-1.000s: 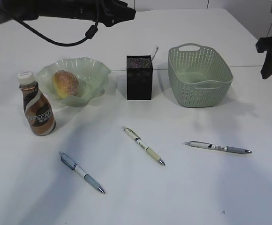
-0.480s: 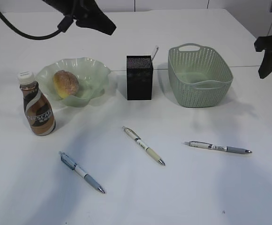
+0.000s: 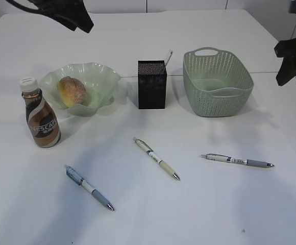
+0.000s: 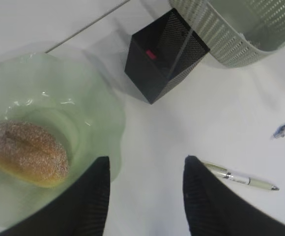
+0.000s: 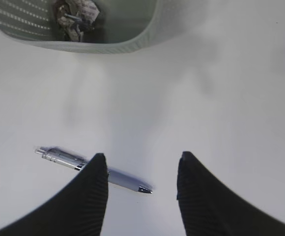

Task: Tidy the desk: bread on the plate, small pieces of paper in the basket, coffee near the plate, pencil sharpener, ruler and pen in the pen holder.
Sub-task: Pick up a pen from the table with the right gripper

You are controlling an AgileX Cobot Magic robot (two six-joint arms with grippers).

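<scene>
With bread on the plate and paper wads in the basket, both tools hang apart and empty; you need three pens from the desk into the pen holder.

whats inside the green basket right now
The right wrist view shows crumpled paper lying in one corner of the basket. The rest of its floor is cut off there, and its wall hides it in the exterior view.
</scene>
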